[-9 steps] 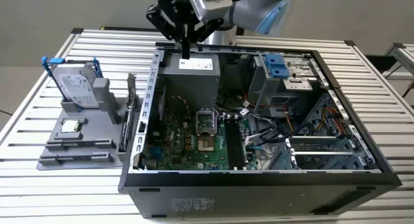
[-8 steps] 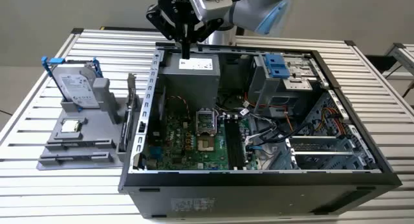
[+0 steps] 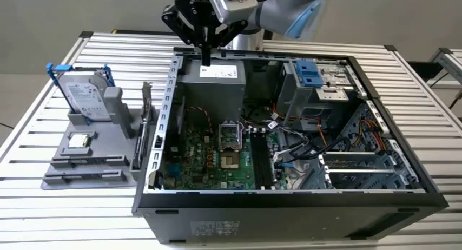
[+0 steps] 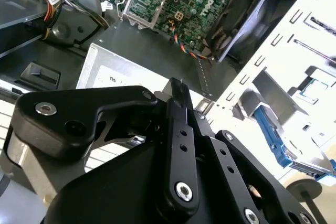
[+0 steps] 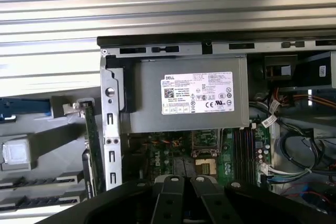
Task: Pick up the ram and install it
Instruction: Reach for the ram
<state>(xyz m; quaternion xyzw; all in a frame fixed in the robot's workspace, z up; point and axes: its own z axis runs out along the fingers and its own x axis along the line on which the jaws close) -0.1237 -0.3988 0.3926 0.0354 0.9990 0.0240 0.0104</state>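
The ram's place is the long low dark slots at the front of the grey holder [image 3: 86,163], just outside the open computer case [image 3: 289,198] on the exterior view's left. They appear in the first wrist view [image 5: 93,145], at the lower left. My gripper [image 3: 206,59] hangs fingers-down above the case's back edge, over the grey power supply [image 3: 213,77], well apart from the ram. Its fingers look shut with nothing between them in both wrist views [image 4: 178,90] [image 5: 187,179]. The black memory slots [image 3: 261,160] [image 5: 242,148] lie on the green motherboard.
A silver hard drive [image 3: 88,98] in a blue frame stands on the holder, with a small square processor chip [image 3: 78,140] in front of it. Cables, a drive cage [image 3: 317,82] and the processor socket [image 3: 227,136] crowd the case. The slatted metal table [image 3: 43,217] surrounds everything.
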